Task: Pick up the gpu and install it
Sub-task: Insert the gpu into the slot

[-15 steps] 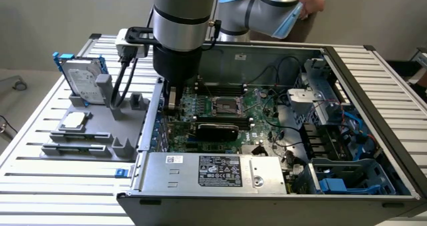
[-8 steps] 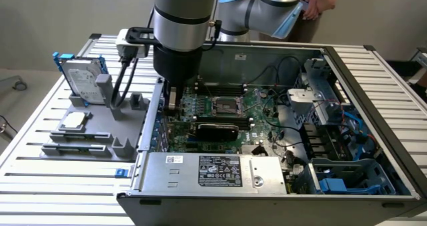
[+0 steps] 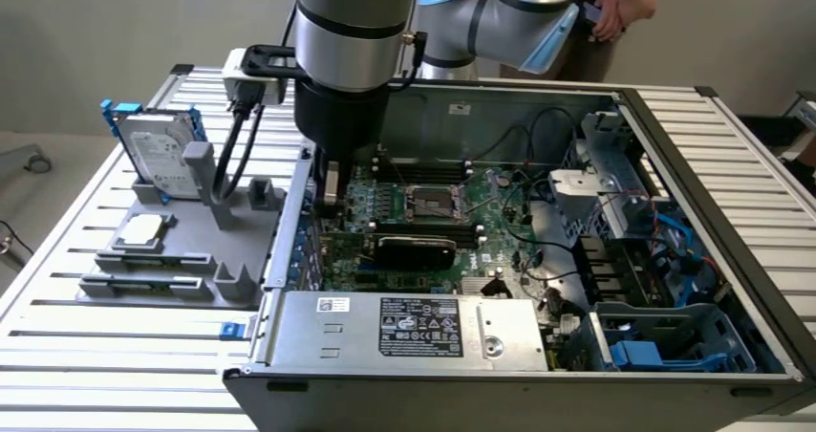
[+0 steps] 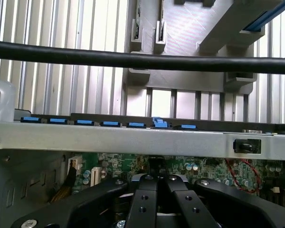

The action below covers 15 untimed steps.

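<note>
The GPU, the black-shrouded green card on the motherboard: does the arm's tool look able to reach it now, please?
Probably yes: the black-shrouded green card lies uncovered in the open metal case, and the shut tool hangs close beside it.

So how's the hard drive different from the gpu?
The hard drive stands upright in the grey holder outside the case; the gpu sits low inside the case. The hard drive is silver with a blue frame; the gpu looks black. Both are flat rectangles.
</note>
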Available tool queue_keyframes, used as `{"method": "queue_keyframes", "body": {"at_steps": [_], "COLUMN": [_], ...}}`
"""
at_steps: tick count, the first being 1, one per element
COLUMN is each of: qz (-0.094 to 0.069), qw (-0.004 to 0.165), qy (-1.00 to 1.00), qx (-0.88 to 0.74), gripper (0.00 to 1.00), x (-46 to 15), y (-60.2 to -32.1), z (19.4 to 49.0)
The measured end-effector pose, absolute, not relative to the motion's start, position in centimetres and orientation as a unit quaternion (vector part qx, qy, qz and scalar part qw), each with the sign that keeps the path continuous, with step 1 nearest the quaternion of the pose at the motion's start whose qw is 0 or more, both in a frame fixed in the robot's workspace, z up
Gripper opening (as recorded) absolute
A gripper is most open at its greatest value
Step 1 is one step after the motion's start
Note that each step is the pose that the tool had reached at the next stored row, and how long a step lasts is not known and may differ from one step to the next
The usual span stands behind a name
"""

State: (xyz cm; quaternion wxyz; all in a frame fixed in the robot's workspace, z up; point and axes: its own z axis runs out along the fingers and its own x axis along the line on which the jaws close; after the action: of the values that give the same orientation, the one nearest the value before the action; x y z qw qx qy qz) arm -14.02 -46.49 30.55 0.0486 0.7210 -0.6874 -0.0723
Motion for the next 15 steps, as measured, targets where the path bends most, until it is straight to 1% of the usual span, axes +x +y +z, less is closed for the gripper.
{"method": "queue_keyframes", "body": {"at_steps": [15], "qz": [-0.078], "qw": [0.054], "qy": [-0.689], "qx": [0.719], "gripper": [0.11], "x": [-14.02], "y": [-46.49], "z": [30.69]}}
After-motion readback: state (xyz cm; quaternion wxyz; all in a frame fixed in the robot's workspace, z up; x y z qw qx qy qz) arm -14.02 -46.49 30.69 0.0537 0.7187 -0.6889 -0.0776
